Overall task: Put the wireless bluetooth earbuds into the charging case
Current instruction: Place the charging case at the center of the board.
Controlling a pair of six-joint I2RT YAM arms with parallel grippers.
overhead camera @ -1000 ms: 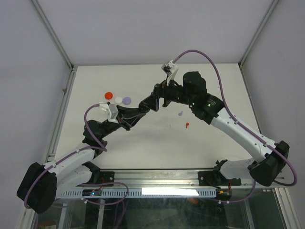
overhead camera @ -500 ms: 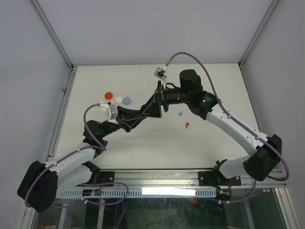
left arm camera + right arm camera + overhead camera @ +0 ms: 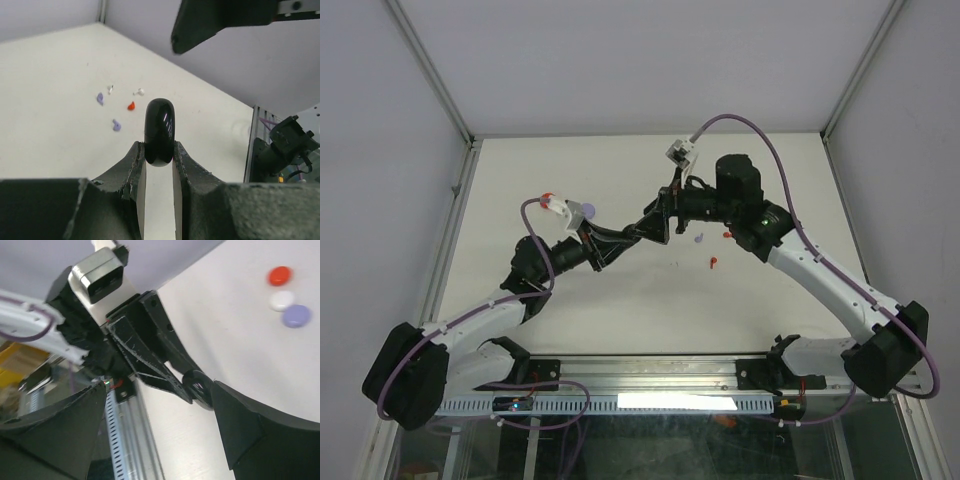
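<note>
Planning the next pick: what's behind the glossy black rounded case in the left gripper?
Beyond the glossy black case on the white table: two lavender earbuds, a red earbud, two white earbuds. It hides anything directly behind.

White table (image 3: 620,300), scattered earbuds (image 3: 131,106), three coloured discs (image 3: 282,300)

The two dark fingers of the right gripper (image 3: 159,390) are seen spread wide at the lower corners. Between them the left gripper (image 3: 189,386) is framed, its jaws closed on a glossy black case (image 3: 202,390). On the white surface (image 3: 240,340) at the upper right, a red disc (image 3: 279,275), a white disc (image 3: 282,300) and a lavender disc (image 3: 296,316) are grouped closely together.
</note>
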